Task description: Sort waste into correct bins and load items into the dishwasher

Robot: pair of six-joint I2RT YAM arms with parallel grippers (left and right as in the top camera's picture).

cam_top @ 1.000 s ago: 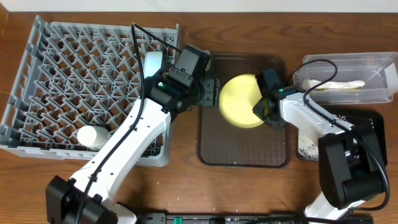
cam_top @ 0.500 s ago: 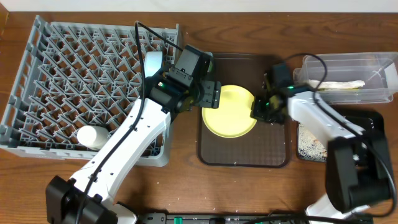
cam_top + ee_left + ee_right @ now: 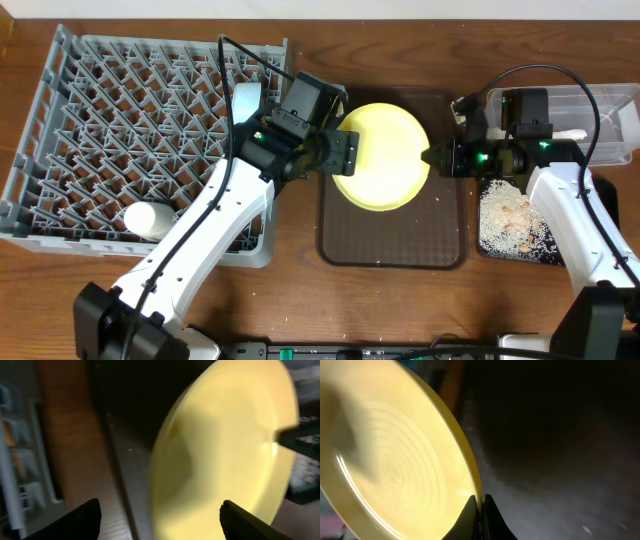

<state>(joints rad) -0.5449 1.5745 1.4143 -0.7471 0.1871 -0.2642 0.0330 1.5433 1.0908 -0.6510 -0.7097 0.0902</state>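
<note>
Wooden table [image 3: 297, 290], dark brown grain. Right gripper [image 3: 480, 510]: jaws together, pinching the thin rim of the yellow plate [image 3: 385, 155] at its right edge. The plate is tilted, not lying flat, above the far half of the dark brown serving tray [image 3: 390, 240]. Left gripper [image 3: 348, 155]: jaws wide apart at the plate's left edge; whether they touch it cannot be told. Left of that is the grey dish rack [image 3: 120, 120], with a white cup [image 3: 148, 220] lying near its front edge. Right of the plate is the clear tub [image 3: 600, 150], holding a long white crumpled piece [image 3: 545, 136]. Black tray [image 3: 610, 200] just in front of the tub, with rice-like scraps [image 3: 510, 215] spread in it.
</note>
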